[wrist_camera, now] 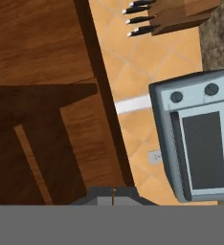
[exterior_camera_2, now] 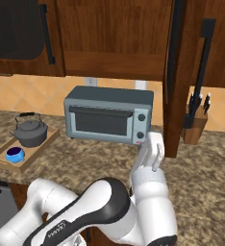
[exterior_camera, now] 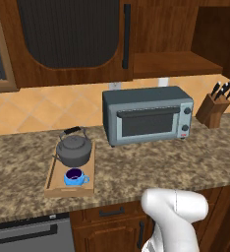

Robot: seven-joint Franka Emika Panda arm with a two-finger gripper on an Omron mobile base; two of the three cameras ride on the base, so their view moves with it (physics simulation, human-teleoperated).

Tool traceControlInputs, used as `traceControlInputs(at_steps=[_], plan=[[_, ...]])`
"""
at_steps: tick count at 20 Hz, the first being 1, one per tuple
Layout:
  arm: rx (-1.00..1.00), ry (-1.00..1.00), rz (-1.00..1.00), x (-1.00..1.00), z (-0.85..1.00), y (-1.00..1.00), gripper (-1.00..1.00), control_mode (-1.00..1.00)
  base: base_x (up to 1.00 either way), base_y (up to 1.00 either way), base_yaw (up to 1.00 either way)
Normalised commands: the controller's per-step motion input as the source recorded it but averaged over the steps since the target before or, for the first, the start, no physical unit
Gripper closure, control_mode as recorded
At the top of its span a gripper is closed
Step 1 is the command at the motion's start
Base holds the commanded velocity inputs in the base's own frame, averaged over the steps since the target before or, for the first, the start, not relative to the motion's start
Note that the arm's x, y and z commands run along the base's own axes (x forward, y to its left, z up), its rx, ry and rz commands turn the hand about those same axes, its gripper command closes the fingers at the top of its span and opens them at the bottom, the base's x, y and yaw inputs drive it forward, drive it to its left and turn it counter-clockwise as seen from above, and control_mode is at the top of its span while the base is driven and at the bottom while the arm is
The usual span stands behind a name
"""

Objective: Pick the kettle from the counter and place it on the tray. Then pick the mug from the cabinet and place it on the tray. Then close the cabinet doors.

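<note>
sitting on the tray (exterior_camera: 50,178): kettle (exterior_camera: 74,150), mug (exterior_camera: 75,176); no legible writing.

No readable text, labels, brands or numbers on anything.

The desk (exterior_camera: 186,162) is speckled brown stone, the cabinet (exterior_camera: 161,29) dark shiny wood, the tray (exterior_camera: 53,179) pale wood, the kettle (exterior_camera: 75,150) dull grey metal, and the mug (exterior_camera: 75,177) smooth blue

The white robot hand (exterior_camera_2: 152,150) stands just beside the open dark-brown cabinet door (exterior_camera_2: 181,72). Behind it the boxy grey-blue toaster oven (exterior_camera_2: 109,114) blocks. Bare speckled granite counter (exterior_camera_2: 201,178) lies open to its right.
</note>
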Motion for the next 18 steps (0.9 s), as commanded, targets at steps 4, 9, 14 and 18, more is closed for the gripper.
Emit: traceControlInputs(at_steps=[4,9,14,18], plan=[[0.09,-0.04,0.00,0.00,-0.09,-0.14,1.00,-1.00,0.00,0.00,0.00],[0.04,-0.01,0.00,-0.03,-0.72,-0.01,1.00,-1.00,0.00,0.00,0.00],[0.13,0.00,0.00,0.00,-0.50,-0.06,1.00,-1.00,0.00,0.00,0.00],[0.25,-0.03,0.00,0.00,-0.01,-0.38,1.00,-1.00,0.00,0.00,0.00]])
